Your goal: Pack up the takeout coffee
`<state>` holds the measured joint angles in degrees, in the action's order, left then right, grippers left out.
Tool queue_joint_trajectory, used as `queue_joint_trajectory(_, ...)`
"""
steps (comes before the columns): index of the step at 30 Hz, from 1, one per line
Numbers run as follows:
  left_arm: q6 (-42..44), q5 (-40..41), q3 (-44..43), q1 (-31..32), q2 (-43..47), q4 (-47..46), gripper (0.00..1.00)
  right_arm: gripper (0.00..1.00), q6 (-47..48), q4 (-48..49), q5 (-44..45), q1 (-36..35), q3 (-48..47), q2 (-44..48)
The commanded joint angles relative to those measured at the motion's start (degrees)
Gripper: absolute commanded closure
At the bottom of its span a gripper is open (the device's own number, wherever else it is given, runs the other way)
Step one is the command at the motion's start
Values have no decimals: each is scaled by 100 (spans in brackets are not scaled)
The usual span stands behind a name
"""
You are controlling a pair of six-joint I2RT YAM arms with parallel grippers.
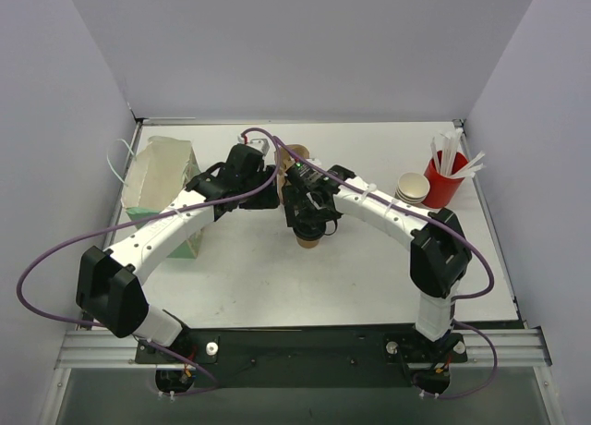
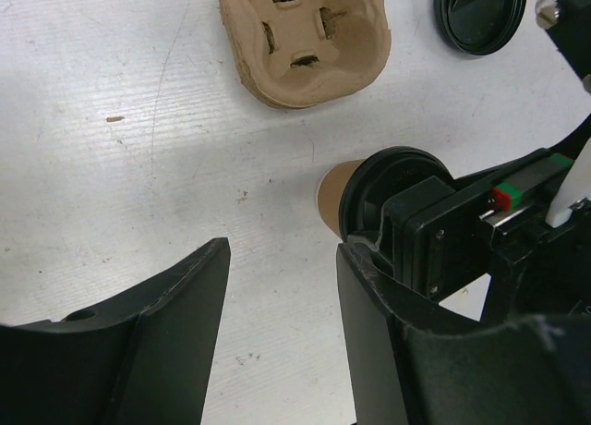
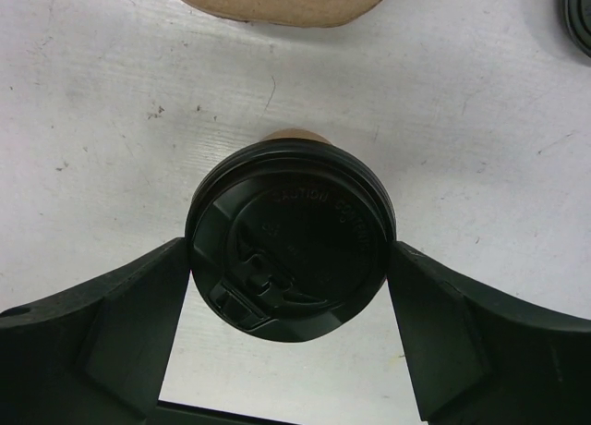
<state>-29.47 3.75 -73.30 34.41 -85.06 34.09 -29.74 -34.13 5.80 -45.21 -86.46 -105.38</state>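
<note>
— Where is the cup (image 3: pixel 294 135) to be found?
— It is seen upright on the table (image 3: pixel 92 120), capped with a black lid (image 3: pixel 291 249). It is placed near the carrier (image 2: pixel 305 37) but apart from it, not set in any pocket.

— How is the right gripper (image 3: pixel 291 270) placed?
— It is hung straight over the cup, with one finger at each side of the lid's rim. The fingers lie against the rim or just off it. Whether the lid is clamped cannot be told.

— And the left gripper (image 2: pixel 282 259)?
— Its jaws are held apart, and only bare table is seen between them. The cup is found just ahead of it, off to one side.

— What else is laid out?
— A spare lid (image 2: pixel 480 14) is laid flat beside the carrier. At the table's far right, a stack of brown cups (image 1: pixel 413 187) is set just beside a red cup (image 1: pixel 443 180) of white sticks.
</note>
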Motion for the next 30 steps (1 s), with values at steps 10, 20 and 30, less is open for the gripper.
queue_joint_trajectory(10,65,-32,8,-31,253,-34,40,36,-155,-305,342,-58,-56,18)
queue_joint_trajectory(20,91,-129,8,-31,253,-34,40,38,-339,-393,483,108,523,816)
queue_joint_trajectory(30,135,-348,149,-14,376,-157,40,39,-814,-744,825,978,2228,2723)
